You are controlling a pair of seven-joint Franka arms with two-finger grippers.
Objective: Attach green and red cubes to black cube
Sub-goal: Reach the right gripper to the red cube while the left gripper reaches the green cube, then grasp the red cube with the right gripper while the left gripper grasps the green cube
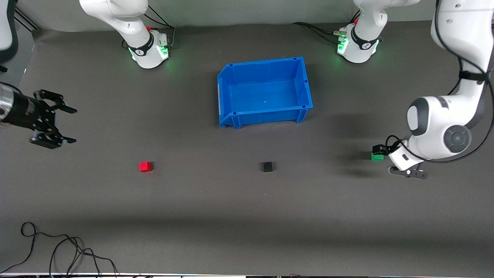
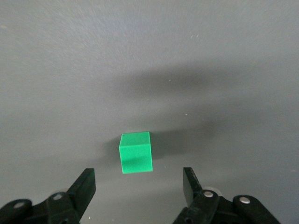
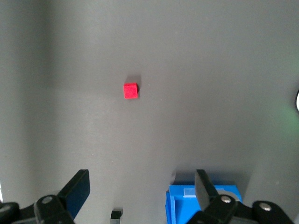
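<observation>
The green cube (image 1: 377, 156) lies on the dark mat toward the left arm's end of the table. My left gripper (image 1: 386, 159) is low, right beside it and open. In the left wrist view the green cube (image 2: 136, 152) sits just ahead of the spread fingers (image 2: 84, 186), not between them. The black cube (image 1: 266, 166) lies mid-table, nearer the front camera than the blue bin. The red cube (image 1: 145, 166) lies toward the right arm's end. My right gripper (image 1: 71, 126) hovers open and empty over the mat near that end. The right wrist view shows the red cube (image 3: 131, 90) and black cube (image 3: 116, 214).
An empty blue bin (image 1: 231, 116) stands mid-table near the arms' bases; its corner shows in the right wrist view (image 3: 205, 205). Loose black cables (image 1: 58, 251) lie at the table's edge nearest the front camera, toward the right arm's end.
</observation>
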